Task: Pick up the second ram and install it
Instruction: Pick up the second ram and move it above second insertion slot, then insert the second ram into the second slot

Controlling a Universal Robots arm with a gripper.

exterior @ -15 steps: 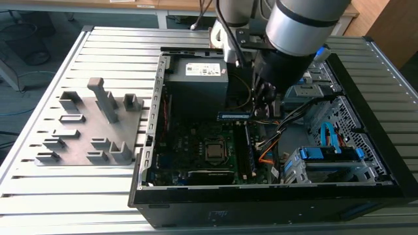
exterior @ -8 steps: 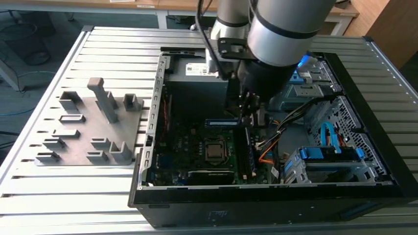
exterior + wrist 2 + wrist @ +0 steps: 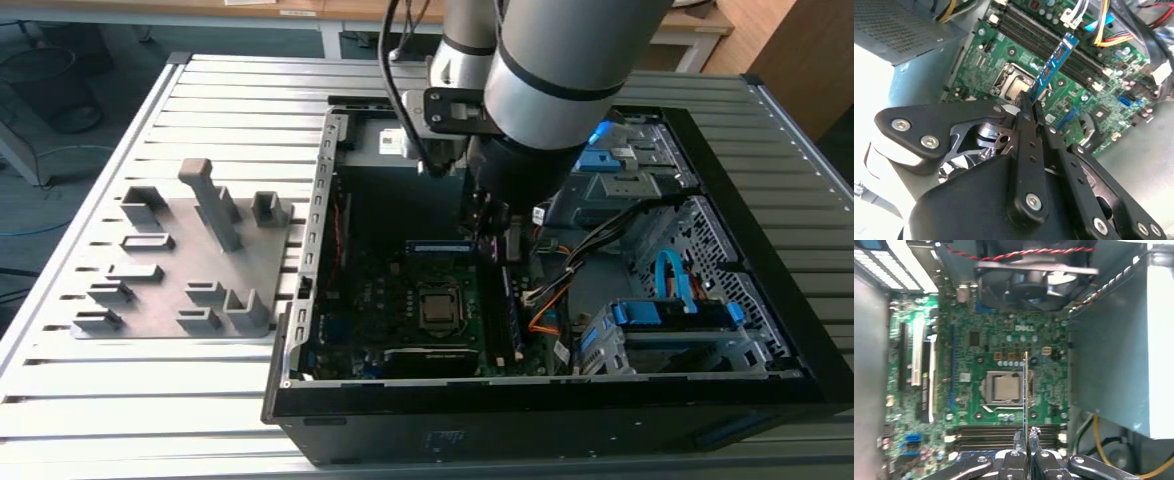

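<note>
Black gripper (image 3: 1031,102) linkage sits closest in both wrist views, its jaws clamped on one end of the second ram (image 3: 1053,64). That is one thin strip with a blue face, and its other end juts free above the motherboard (image 3: 979,65). In the first wrist view the strip appears edge-on, crossing just beside the one CPU socket (image 3: 1000,389). A grey metal box (image 3: 1114,340) walls one side of the board, and one fan (image 3: 1029,280) closes the far edge. Yellow and orange cables (image 3: 1106,37) crowd one end of the dark memory slots (image 3: 1026,27), whose number is hard to make out. In the exterior view the arm (image 3: 561,60) hides much of the open case (image 3: 310,250). One grey fixture plate (image 3: 154,290) lies on the slatted table (image 3: 134,420), at the exterior view's left.
</note>
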